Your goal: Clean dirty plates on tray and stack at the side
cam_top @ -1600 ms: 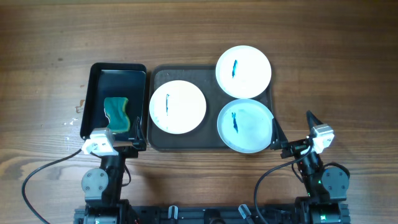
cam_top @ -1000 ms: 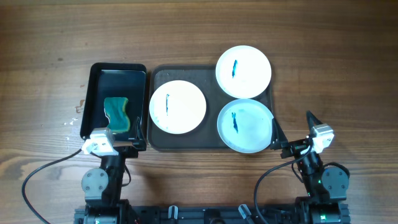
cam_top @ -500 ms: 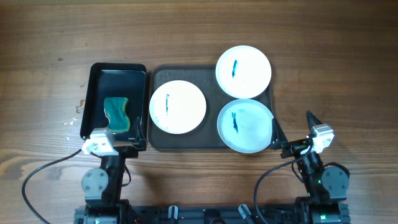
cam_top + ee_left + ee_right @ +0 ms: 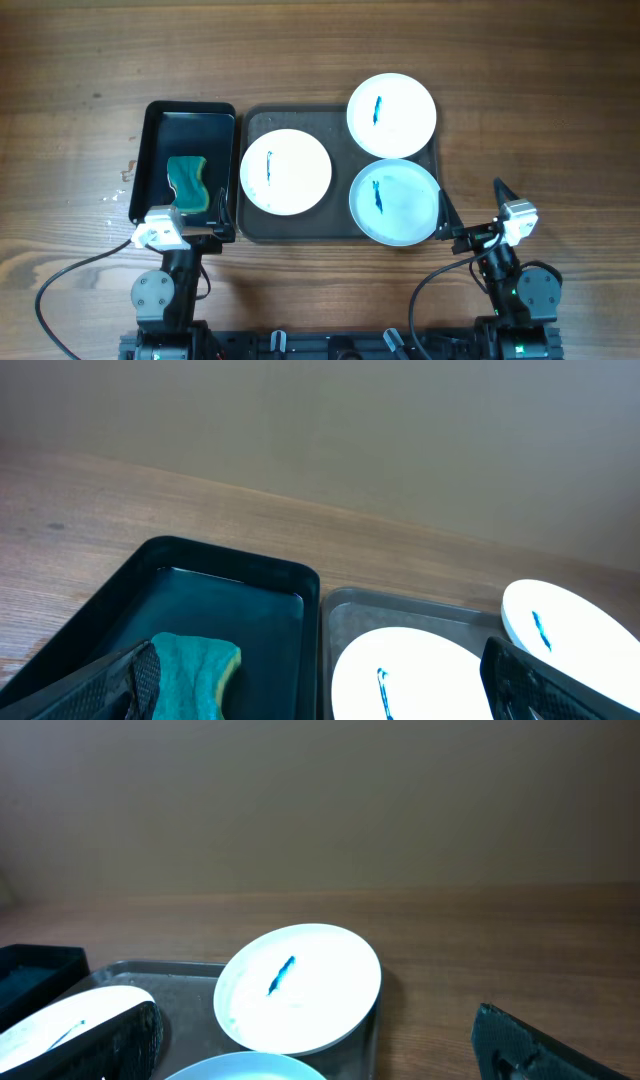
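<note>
A dark grey tray [image 4: 300, 120] holds three plates with blue smears: a white plate [image 4: 285, 171] at its left, a white plate [image 4: 391, 115] overhanging its far right corner, and a light blue plate [image 4: 395, 202] at the near right. A teal sponge [image 4: 188, 183] lies in a black bin [image 4: 190, 135] left of the tray. My left gripper [image 4: 183, 215] is open and empty at the bin's near edge. My right gripper [image 4: 470, 205] is open and empty just right of the blue plate. In the left wrist view the sponge [image 4: 195, 670] and left white plate [image 4: 420, 675] show.
Wooden table [image 4: 540, 100] lies all round the tray and bin. In the right wrist view the far white plate [image 4: 300, 985] sits on the tray [image 4: 150, 970], with bare wood to its right. The arm bases stand at the near edge.
</note>
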Robot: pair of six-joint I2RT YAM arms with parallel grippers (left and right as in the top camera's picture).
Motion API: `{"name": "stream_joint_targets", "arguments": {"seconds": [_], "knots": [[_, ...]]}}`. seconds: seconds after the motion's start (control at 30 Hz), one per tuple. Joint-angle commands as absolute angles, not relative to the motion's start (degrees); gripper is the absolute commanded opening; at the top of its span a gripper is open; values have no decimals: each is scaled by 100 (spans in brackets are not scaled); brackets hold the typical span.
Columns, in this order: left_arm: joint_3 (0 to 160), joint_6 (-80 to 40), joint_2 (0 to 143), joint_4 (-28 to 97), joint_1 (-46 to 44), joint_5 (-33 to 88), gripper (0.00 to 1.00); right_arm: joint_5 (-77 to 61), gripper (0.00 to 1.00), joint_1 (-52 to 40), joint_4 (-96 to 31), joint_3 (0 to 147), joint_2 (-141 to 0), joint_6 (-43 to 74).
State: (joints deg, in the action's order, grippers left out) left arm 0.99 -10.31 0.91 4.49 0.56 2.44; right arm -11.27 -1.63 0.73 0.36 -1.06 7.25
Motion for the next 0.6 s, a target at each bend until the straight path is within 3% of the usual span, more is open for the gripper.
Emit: {"name": "stream_joint_targets", "arguments": {"seconds": [0.0,0.33,0.57], "knots": [[34,-950,104,357,102,316,100,-1055,100,-191,84,30,-141,906],[419,-926,331,408,104,486,100,-1553,100,-191,36,281,-244,1050],[1745,-921,1693,1081,102,497,100,-1879,100,-191,-67,1267,-1540,849]]}}
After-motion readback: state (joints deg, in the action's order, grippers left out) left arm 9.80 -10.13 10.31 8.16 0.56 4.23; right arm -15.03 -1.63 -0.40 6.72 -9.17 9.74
